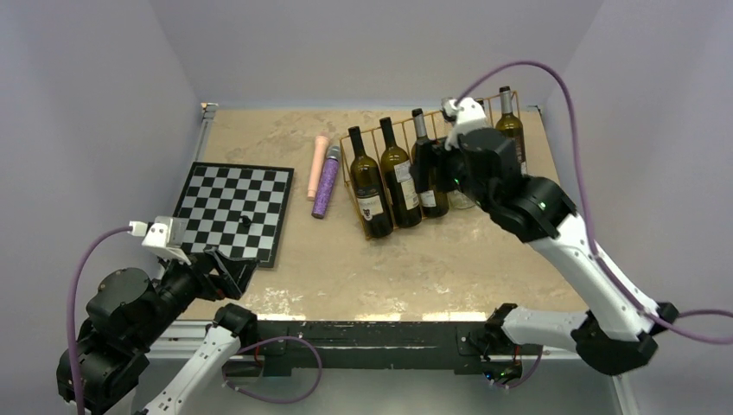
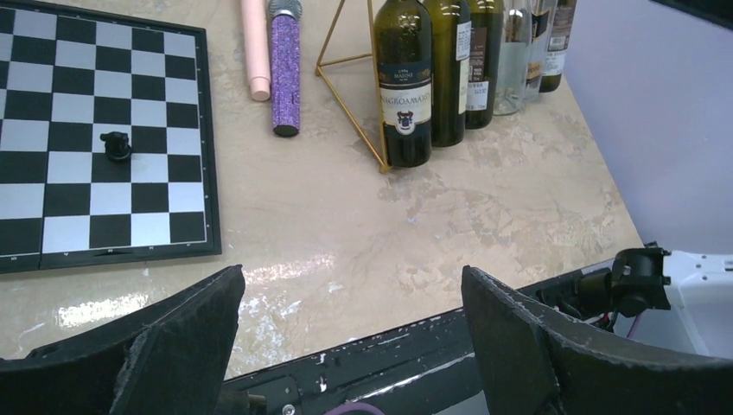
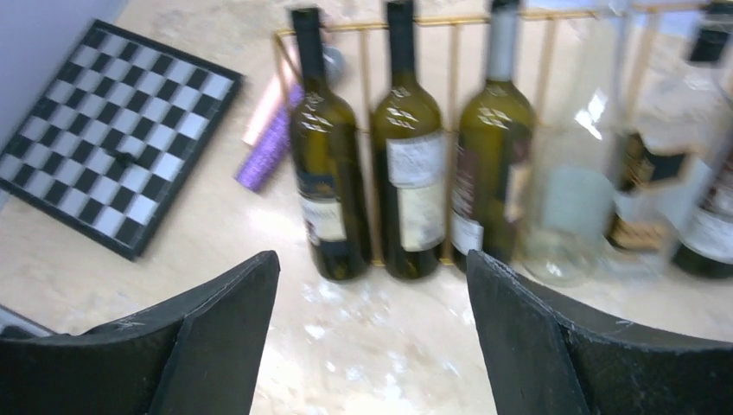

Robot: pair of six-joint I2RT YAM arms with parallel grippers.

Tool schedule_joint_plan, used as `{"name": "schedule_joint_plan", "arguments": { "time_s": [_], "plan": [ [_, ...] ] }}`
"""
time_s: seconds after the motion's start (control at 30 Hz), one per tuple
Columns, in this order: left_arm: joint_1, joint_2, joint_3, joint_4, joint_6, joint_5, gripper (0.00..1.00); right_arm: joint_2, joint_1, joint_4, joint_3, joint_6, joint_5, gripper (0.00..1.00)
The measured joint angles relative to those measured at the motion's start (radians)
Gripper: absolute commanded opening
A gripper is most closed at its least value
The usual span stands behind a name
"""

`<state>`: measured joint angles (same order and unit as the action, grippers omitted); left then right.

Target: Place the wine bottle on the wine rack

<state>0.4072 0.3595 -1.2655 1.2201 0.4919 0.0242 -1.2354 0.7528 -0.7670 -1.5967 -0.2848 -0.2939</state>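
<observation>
- The wine rack [image 2: 350, 118] runs along the table's [image 1: 449, 268] far edge toward its far-right corner. Its open face looks at the arms, so bottles can be fed in from the near side.
- 3 dark bottles [image 1: 399, 177] fill its left bays. Their bases sit at the frame's near foot and their necks lean back between the wires, so the rack keeps them from rolling.
- The clear wine bottle [image 3: 566, 199] sits in the next bay to the right, with 2 more labelled bottles beyond it, blurred in the right wrist view. Judging by where the right arm is, this clear one is the task's bottle, and it already rests on the rack.
- The right gripper [image 3: 370, 268] hangs just in front of the rack. Its jaws are spread wide with nothing between them, and none of the bottles touches them. That stance suits letting go or backing off without knocking a neighbour.
- The left gripper [image 2: 350, 277] sits by the near-left corner, jaws also wide and empty, well apart from the rack. It seems parked out of the way.
- The chessboard [image 1: 216, 199] by the left edge, the pink tube [image 1: 318, 169] and the purple glitter tube [image 1: 326, 186] just left of the rack play no part.
</observation>
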Motion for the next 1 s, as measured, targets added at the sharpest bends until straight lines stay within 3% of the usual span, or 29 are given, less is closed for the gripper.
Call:
{"name": "schedule_joint_plan", "arguments": {
  "time_s": [0.27, 0.47, 0.67, 1.0],
  "plan": [
    [0.0, -0.003, 0.016, -0.021, 0.014, -0.055, 0.99, 0.369, 0.0, -0.095, 0.29, -0.004, -0.268, 0.86],
    [0.0, -0.03, 0.023, -0.034, 0.012, -0.09, 0.99, 0.544, 0.0, -0.096, 0.406, -0.011, -0.372, 0.87],
    [0.0, -0.051, 0.019, -0.037, -0.019, -0.116, 0.99, 0.681, 0.0, -0.094, 0.42, -0.008, -0.281, 0.87],
    [0.0, -0.05, 0.017, -0.037, -0.058, -0.143, 0.99, 0.749, 0.0, -0.108, 0.421, -0.011, -0.206, 0.89]
  ]
}}
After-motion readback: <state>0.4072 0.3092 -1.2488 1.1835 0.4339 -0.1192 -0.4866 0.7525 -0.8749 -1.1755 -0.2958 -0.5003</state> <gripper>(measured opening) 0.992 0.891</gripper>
